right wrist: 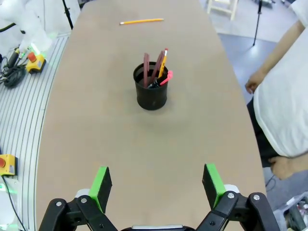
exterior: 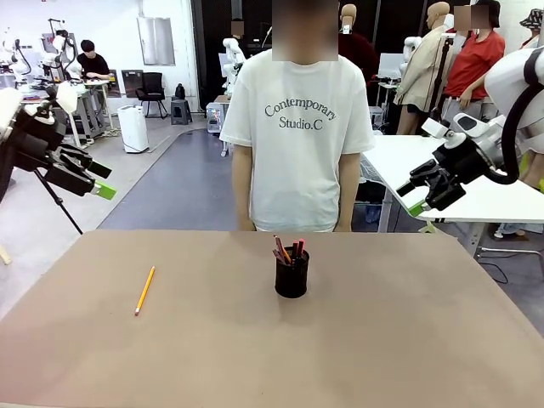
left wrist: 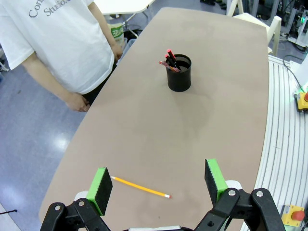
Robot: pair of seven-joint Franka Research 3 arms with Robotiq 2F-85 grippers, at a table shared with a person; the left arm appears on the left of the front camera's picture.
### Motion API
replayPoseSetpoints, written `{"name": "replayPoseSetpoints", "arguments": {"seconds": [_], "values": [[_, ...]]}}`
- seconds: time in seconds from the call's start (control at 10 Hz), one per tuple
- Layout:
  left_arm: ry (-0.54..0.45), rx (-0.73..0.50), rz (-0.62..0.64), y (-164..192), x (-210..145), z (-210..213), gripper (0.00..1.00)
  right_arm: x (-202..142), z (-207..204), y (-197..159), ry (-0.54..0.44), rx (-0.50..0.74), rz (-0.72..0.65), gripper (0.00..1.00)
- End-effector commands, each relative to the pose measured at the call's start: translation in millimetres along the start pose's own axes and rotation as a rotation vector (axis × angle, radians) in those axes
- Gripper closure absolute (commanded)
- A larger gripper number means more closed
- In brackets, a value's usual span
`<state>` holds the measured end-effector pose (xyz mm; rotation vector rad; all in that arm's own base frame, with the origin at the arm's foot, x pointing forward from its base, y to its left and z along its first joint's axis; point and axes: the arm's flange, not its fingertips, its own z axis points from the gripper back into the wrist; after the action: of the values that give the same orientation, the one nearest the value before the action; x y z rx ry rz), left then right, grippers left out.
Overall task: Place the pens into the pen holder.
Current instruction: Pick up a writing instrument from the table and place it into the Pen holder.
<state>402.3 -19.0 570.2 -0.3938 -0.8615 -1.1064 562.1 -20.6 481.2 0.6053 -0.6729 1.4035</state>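
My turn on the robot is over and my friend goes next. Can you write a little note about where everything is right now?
Left gripper: open, empty, raised above the table's left side.
Right gripper: open, empty, raised at the right.
Pen holder: upright mid-table, apart from both grippers.
Done: several pens stand in the holder.
Left: one yellow pencil lies flat on the robot's left side. The left gripper is nearer, so it probably picks it up.
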Motion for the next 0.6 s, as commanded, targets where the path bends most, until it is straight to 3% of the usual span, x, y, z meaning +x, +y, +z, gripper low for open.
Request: {"name": "replayPoseSetpoints", "arguments": {"seconds": [0.0,0.5], "values": [[0.003,-0.003,0.003,0.9,-0.5,1.9,0.00,1.4,0.5,0.1,-0.010,-0.002,0.004,0.00],[0.003,-0.003,0.003,0.9,-0.5,1.9,0.00,1.4,0.5,0.1,-0.010,-0.002,0.004,0.00]]}}
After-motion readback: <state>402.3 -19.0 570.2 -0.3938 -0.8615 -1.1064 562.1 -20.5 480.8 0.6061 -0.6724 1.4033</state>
